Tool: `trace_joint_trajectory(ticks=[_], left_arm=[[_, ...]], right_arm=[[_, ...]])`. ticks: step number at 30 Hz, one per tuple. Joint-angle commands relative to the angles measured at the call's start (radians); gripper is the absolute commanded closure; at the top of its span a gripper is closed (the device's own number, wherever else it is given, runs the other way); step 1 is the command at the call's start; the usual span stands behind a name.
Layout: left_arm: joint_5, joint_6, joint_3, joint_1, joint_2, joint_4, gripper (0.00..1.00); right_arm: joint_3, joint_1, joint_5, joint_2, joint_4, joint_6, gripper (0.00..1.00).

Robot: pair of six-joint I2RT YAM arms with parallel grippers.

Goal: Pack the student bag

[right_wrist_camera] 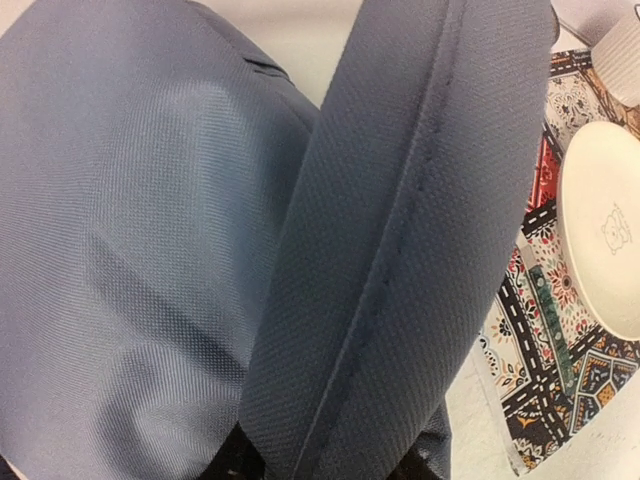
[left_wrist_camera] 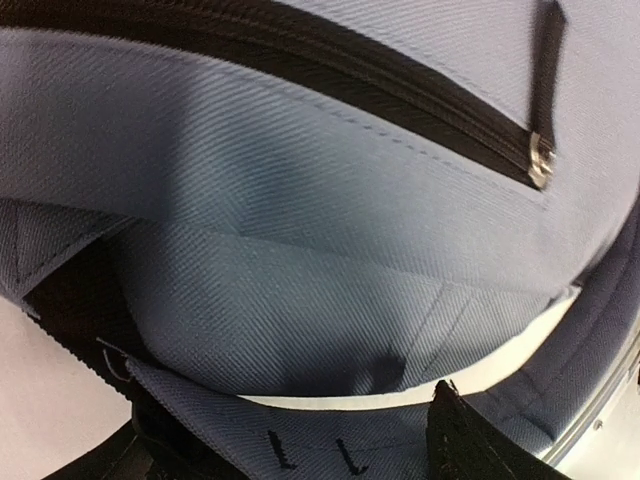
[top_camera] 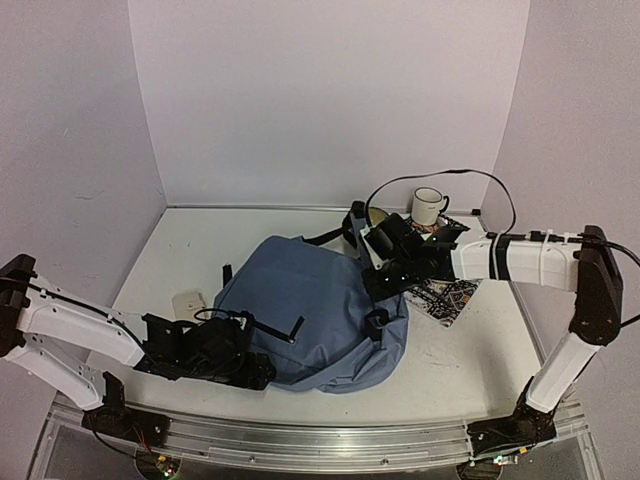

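Slate-blue student bag (top_camera: 310,310) slumped mid-desk (top_camera: 470,350), being arranged for packing, I judge: my right pincer (top_camera: 378,288) clenches its padded strap (right_wrist_camera: 400,230), my left pincer (top_camera: 258,374) sits at its near edge, grip impossible to tell; next, I must open a zip (left_wrist_camera: 430,105).

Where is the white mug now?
Top view: the white mug stands far right near the back wall, at the far end of the patterned mat, beyond the blue backpack.

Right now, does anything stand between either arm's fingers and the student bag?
Nothing visible does. The left fingers are at the near-left edge of the student bag, the right fingers at its far-right side; fabric fills both wrist views.
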Motion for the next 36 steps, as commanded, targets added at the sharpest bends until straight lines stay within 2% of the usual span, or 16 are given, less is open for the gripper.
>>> trace_joint_trajectory(ticks=[1,4,7,11,16,19,27,31,36], left_arm=[[-0.080,0.041,0.087,-0.045,-0.023,0.093,0.14],[-0.111,0.052,0.084,-0.047,-0.074,0.087,0.07],[-0.161,0.067,0.096,-0.048,-0.113,0.028,0.02],[-0.260,0.069,0.126,-0.047,-0.170,-0.129,0.01],[-0.337,0.069,0.141,-0.046,-0.263,-0.264,0.01],[-0.366,0.080,0.164,-0.046,-0.300,-0.306,0.02],[-0.417,0.113,0.238,-0.046,-0.354,-0.361,0.09],[-0.438,0.152,0.299,-0.046,-0.266,-0.357,0.12],[-0.435,0.180,0.371,-0.036,-0.125,-0.329,0.16]], right_arm=[[0.013,0.003,0.021,-0.016,0.023,0.020,0.53],[0.023,0.004,0.012,-0.078,0.020,0.020,0.33],[0.033,0.007,0.000,-0.134,0.007,0.039,0.21],[0.030,0.030,-0.012,-0.198,0.002,0.072,0.16],[0.016,0.080,-0.095,-0.210,0.049,0.116,0.16],[-0.008,0.112,-0.167,-0.187,0.118,0.150,0.18],[-0.043,0.188,-0.305,-0.030,0.242,0.204,0.37],[-0.046,0.193,-0.312,0.051,0.273,0.215,0.45],[-0.041,0.206,-0.357,0.112,0.272,0.225,0.61]])
